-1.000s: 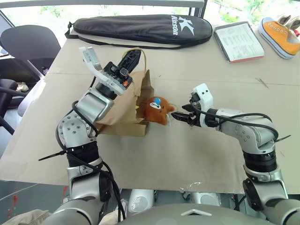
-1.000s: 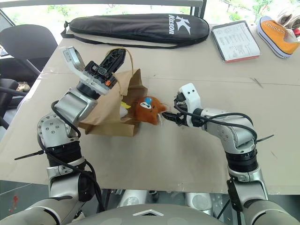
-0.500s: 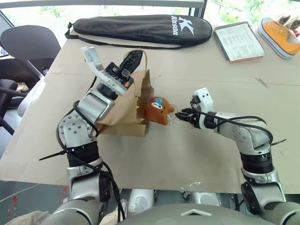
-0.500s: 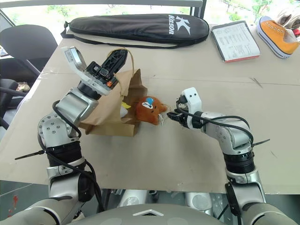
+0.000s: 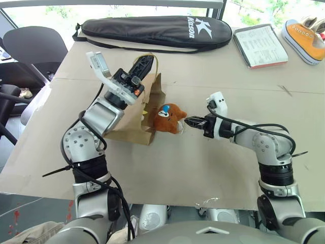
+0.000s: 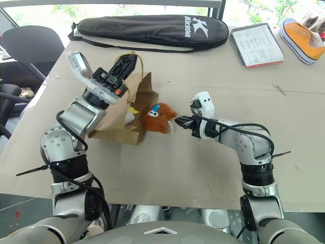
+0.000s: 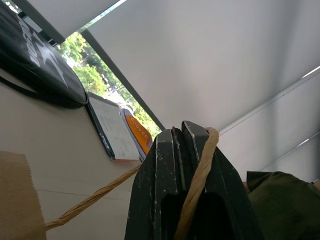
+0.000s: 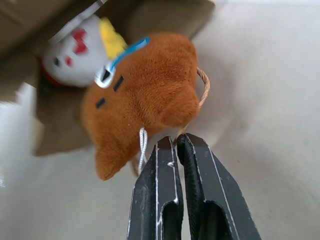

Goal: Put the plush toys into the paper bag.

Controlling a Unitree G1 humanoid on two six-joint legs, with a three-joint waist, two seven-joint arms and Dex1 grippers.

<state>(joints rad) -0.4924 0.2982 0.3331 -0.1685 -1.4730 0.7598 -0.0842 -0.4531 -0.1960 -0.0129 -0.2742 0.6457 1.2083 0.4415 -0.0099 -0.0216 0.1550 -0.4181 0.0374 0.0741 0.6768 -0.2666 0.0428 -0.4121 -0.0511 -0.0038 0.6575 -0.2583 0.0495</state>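
- One paper bag (image 5: 133,122) lies on its side on the table (image 5: 213,168), mouth facing the right arm.
- Two plush toys counted: orange-brown plush (image 5: 168,118) at the bag's mouth, partly outside; white plush (image 8: 75,55) just behind it, inside the opening.
- Left gripper (image 5: 142,62): clenched on one twine handle (image 7: 197,175), raised above the bag.
- Right gripper (image 8: 175,147): fingers closed, tips against the orange-brown plush's edge beside its cords; a grip on it cannot be confirmed.
- One black case (image 5: 155,31), one notebook (image 5: 260,44), one sneaker (image 5: 304,39) along the far edge.
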